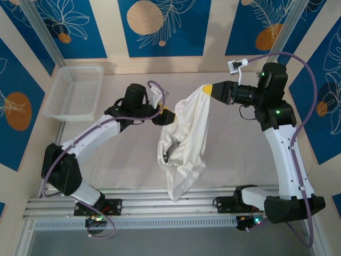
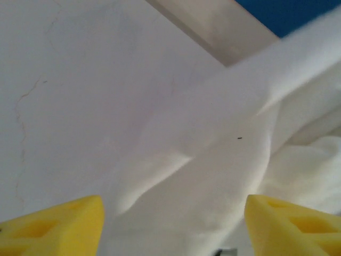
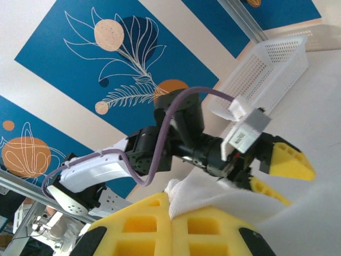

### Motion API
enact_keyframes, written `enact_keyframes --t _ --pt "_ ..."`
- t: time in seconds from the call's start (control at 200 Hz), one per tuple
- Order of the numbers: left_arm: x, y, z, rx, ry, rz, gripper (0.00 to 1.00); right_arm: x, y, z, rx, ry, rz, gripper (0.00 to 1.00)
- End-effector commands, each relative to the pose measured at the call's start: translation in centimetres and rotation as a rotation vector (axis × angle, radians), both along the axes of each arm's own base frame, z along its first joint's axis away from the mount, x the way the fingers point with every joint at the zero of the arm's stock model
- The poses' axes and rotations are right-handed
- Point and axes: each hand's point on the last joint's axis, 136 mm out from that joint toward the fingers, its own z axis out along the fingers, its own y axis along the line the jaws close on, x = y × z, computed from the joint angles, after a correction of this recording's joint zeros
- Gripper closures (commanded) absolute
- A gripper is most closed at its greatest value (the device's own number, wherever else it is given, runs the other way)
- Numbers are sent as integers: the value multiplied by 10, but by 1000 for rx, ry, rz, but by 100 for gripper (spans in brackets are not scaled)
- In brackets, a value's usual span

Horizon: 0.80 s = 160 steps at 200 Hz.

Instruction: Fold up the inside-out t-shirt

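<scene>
Right gripper (image 1: 214, 88) pinches t-shirt (image 1: 184, 138) dangling above table (image 1: 122, 157) middle, left gripper (image 2: 173, 226) fingers spread around a fold.

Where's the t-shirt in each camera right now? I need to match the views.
Top external: t-shirt hangs at centre, from the right end effector.
Left wrist: t-shirt across right and bottom.
Right wrist: t-shirt bunched at bottom right.
Shared landmark: the yellow left end effector, at the t-shirt.

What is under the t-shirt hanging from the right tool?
Around the t-shirt the bare white table shows, and its lower end overlaps the near rail. Whatever lies directly beneath the cloth is covered.
</scene>
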Motion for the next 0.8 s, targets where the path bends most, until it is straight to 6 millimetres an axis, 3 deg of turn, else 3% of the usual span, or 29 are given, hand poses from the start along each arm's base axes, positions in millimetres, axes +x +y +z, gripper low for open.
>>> enact_keyframes --t 0.0,0.06,0.275,0.295,0.36,0.435,0.495,0.615,0.735,0.795 --pt "-8 -23 4 -46 -6 -83 65 -8 -1 14 2 -43 -9 100" --pt "-10 -24 4 -70 -6 -90 100 -2 -5 9 -5 -30 -51 100" --pt "-23 -16 16 -87 -43 -109 100 9 -21 -7 30 40 -97 100" --pt "-26 -18 16 -93 -37 -132 91 10 -21 -8 30 41 -96 100" --pt "-37 -23 3 -88 17 -201 49 10 -21 -9 31 44 -92 100" --pt "-28 -24 -30 18 71 -161 28 8 -19 -5 37 39 -75 100" --pt "-19 -25 -57 96 83 -124 21 8 -18 -2 42 34 -66 100" --pt "-13 -45 -91 120 108 -161 8 8 -16 2 43 29 -65 100" --pt "-13 -73 -124 130 174 -213 6 8 -16 5 45 29 -66 100" --pt "-5 -80 -136 138 189 -185 15 6 -15 7 45 28 -66 100"
